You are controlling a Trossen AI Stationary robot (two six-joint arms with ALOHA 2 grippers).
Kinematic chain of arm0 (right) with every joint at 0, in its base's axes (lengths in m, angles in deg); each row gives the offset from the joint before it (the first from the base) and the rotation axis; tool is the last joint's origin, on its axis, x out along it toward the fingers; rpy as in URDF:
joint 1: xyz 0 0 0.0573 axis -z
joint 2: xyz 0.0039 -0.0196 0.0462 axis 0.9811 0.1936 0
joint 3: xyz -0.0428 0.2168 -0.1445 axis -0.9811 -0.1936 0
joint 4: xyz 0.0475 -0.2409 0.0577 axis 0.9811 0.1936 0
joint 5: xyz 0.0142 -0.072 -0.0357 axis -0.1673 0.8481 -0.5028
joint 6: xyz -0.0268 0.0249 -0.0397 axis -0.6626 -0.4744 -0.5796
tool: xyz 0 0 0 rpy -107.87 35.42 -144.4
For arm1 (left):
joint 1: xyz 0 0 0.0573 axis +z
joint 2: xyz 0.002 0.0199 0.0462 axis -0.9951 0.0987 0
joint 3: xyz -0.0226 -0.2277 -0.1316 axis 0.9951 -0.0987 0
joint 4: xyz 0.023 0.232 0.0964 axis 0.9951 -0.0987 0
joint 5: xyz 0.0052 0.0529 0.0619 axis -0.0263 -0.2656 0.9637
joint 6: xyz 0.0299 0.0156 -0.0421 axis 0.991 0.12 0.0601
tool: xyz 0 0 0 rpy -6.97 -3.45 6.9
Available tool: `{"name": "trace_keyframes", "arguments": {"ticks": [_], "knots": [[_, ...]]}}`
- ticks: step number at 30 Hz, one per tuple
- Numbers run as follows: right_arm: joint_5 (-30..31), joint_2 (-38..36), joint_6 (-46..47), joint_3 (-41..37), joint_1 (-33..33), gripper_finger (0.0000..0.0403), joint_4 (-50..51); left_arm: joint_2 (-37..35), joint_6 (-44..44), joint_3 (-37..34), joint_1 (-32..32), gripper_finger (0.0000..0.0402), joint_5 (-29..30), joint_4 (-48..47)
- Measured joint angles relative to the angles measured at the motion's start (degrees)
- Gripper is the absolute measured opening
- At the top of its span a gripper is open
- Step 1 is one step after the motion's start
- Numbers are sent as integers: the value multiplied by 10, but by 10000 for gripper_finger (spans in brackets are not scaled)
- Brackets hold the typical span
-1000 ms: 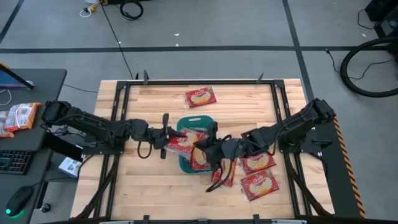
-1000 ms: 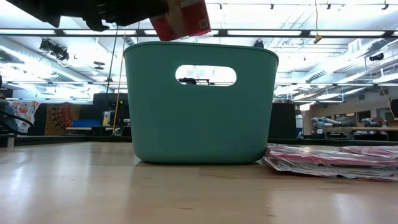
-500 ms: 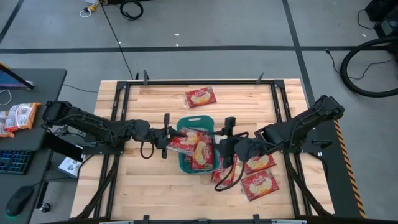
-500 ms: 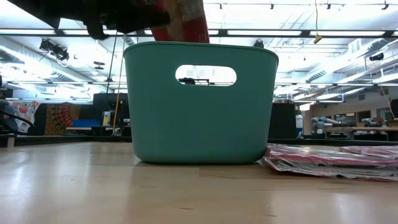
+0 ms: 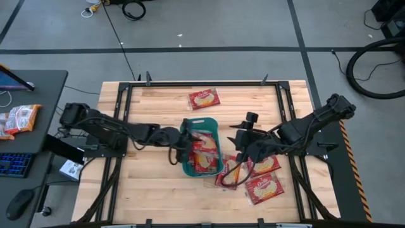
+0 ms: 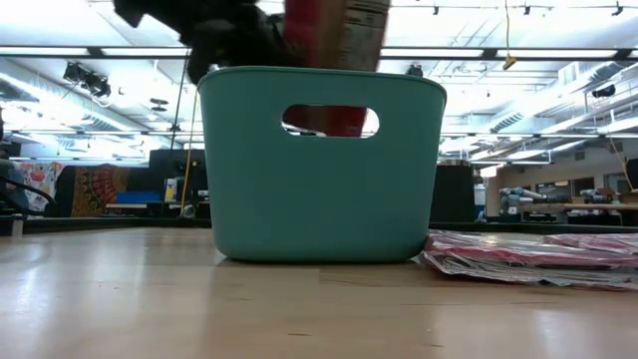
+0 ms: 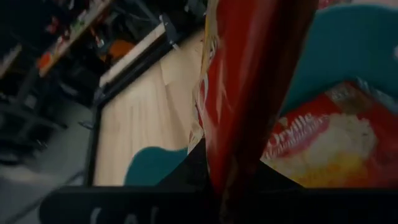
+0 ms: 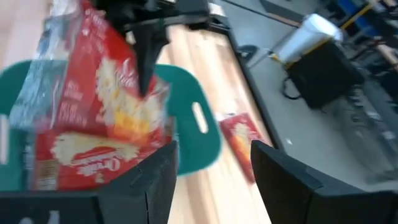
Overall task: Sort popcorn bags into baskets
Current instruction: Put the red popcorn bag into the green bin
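Nearest the table's front edge, a few loose popcorn bags [image 5: 264,187] lie flat just right of the bin [image 5: 188,166]; they have not shifted over the last second. Just above them the right hand [image 5: 241,140], a second ago over the bin and clamped on a bag, has let go and pulled back to the right. Its fingers [image 8: 144,185] now stand spread with nothing between them. That bag is now in the left hand over the bin, not yet sorted.

At the bin itself, the left hand [image 5: 183,140] has moved in from the left edge to hang over the opening. It is clenched on the red bag [image 7: 249,93], held on edge and pointing down into the bin. From table height the bag's lower end shows through the handle slot [image 6: 330,121], so it is already partly below the rim. My guess is that it gets dropped next.

Farthest off, a single bag [image 5: 204,99] waits near the table's back edge, well apart from the bin.
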Motion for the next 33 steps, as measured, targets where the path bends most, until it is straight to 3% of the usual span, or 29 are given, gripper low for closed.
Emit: {"name": "trace_keyframes", "arguments": {"ticks": [8,15,26,33], "knots": [[35,-1,21,0,-18,208,18,77,-109,36,-6,34,48,-3],[35,0,34,0,-27,208,23,85,-181,34,-6,34,68,3],[35,0,37,-1,-28,208,21,85,-211,34,-12,35,68,0],[33,0,39,-1,-28,208,20,85,-211,34,-16,97,66,8]]}}
